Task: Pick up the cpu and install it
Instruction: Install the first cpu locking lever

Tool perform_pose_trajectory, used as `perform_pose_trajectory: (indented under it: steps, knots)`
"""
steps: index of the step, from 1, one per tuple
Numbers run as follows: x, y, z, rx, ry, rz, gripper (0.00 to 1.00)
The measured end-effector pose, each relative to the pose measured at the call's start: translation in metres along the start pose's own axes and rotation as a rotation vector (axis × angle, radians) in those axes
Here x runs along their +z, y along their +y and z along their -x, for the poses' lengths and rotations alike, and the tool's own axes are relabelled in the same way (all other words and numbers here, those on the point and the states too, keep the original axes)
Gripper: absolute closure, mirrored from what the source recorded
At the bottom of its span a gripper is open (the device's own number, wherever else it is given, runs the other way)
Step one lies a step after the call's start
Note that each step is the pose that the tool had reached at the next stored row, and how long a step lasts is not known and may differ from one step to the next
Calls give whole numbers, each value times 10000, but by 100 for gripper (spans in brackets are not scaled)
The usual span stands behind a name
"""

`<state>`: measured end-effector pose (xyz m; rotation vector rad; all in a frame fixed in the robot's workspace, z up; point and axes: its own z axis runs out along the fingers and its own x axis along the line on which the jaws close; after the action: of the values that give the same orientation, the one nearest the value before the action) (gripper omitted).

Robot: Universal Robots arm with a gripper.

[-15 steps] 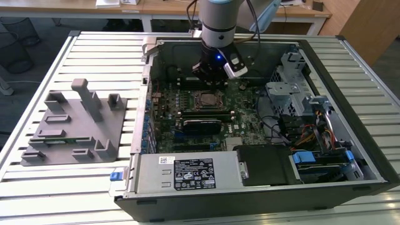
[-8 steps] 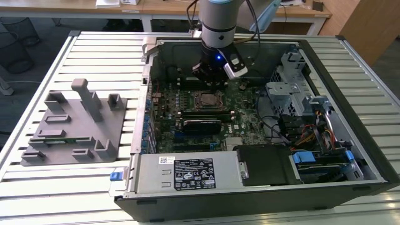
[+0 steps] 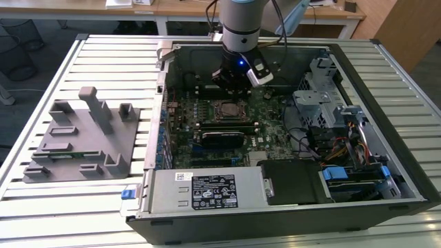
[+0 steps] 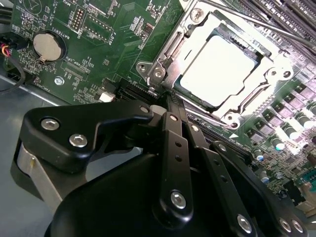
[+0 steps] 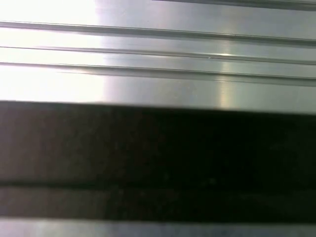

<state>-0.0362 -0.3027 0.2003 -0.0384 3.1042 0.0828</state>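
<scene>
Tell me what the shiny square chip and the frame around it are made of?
The cpu looks like it has a smooth metal top: it glares pale and bright under the light. The frame around it looks like bare silvery metal too, with screws at its corners. The board underneath looks like green coated plastic, though that is harder to tell.

From my station I saw the cpu (image 4: 217,69) lying flat in the motherboard socket (image 4: 163,64), its silvery metal top facing up and glaring pale under the light. The socket's metal frame sat around its edges. In the exterior view it (image 3: 228,109) lay near the middle of the open computer case (image 3: 386,150).
</scene>
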Motion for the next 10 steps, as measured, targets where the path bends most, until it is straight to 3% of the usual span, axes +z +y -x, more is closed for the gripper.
perform_pose_trajectory:
  steps: [5,10]
  knots:
    - [0,-8,0,-1,1,-56,89]
    - [18,-12,-2,-9,11,-262,89]
